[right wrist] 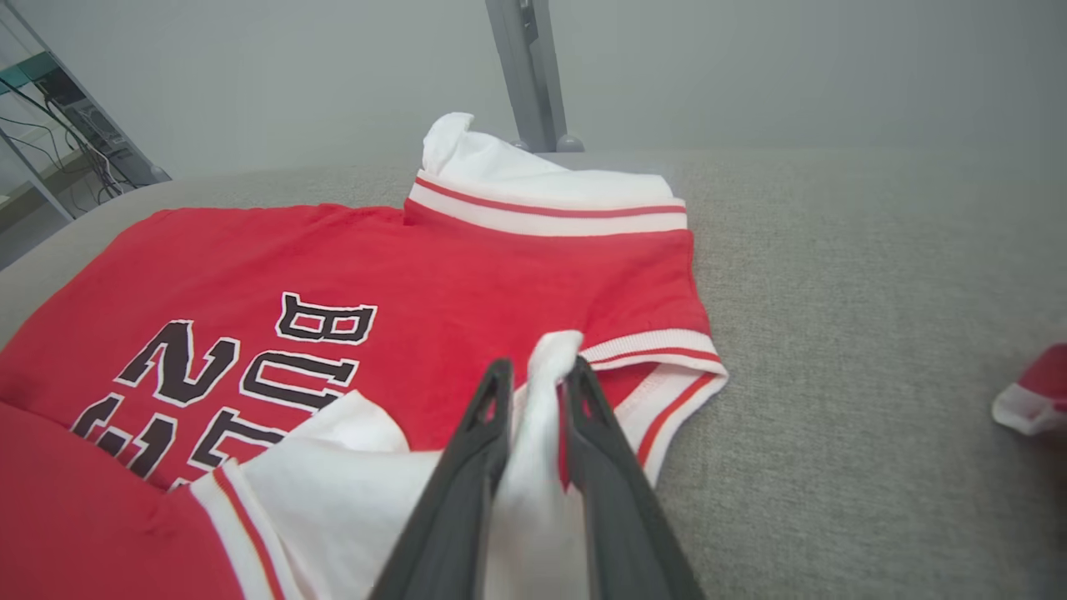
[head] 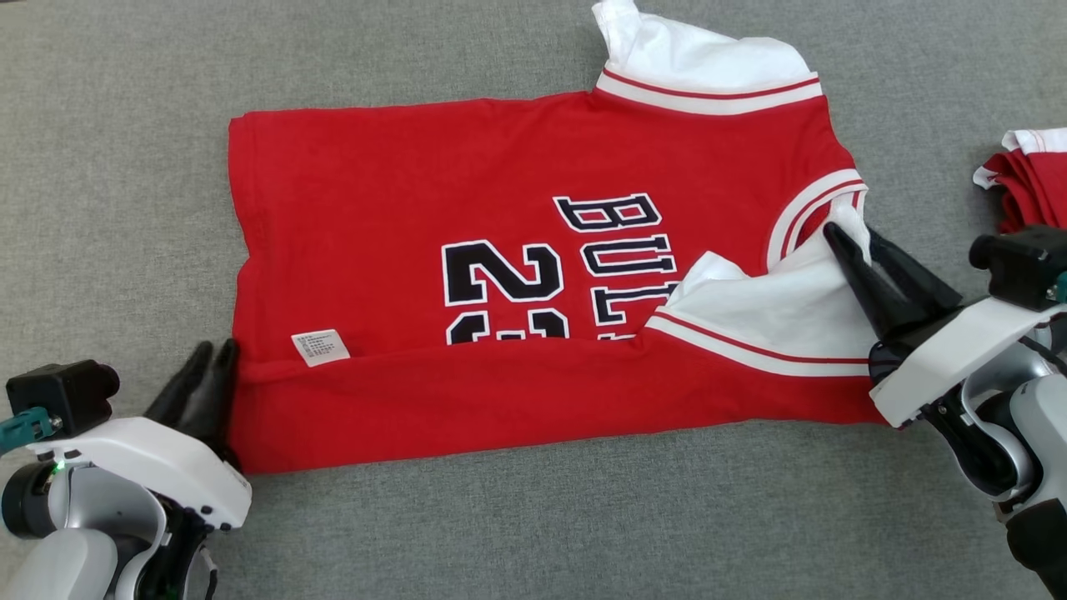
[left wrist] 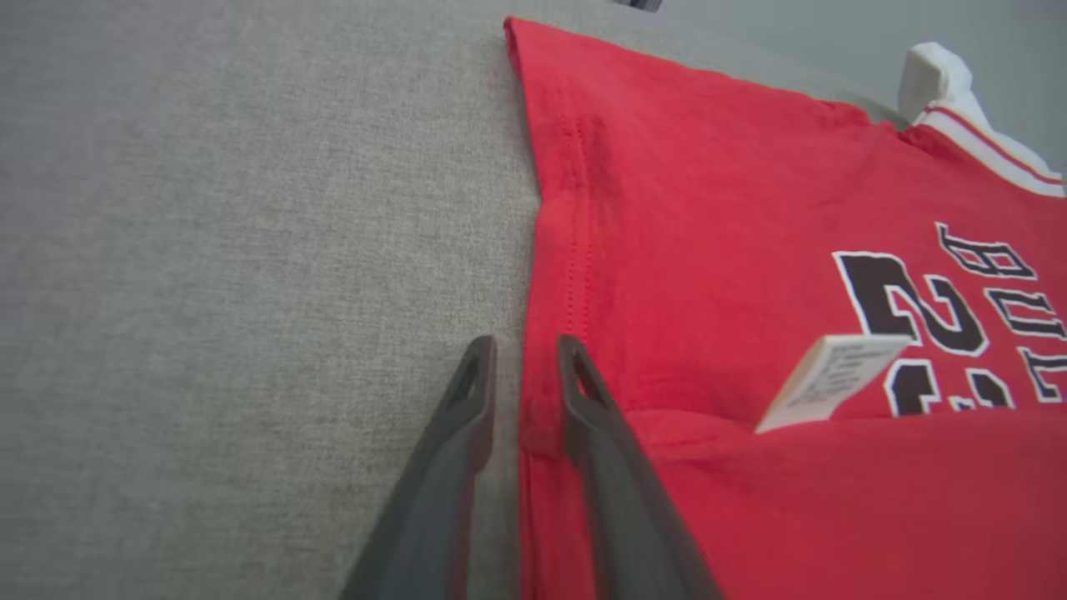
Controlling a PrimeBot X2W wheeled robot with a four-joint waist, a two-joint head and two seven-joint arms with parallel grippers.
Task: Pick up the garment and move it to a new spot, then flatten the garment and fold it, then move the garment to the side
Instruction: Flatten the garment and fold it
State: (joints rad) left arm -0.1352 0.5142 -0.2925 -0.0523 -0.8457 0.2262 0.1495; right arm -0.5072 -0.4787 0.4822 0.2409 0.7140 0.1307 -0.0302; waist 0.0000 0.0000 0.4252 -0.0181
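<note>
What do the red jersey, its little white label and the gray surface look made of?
Jersey: soft matte knit, likely cotton or polyester; it creases, with stitched hems. Label: thin woven or papery tag, stiff enough to stick up. Surface: coarse gray woven fabric, matte, visible weave.

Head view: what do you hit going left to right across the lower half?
left gripper → white care label on the red basketball jersey → black number print → folded-over white sleeve → right gripper
</note>
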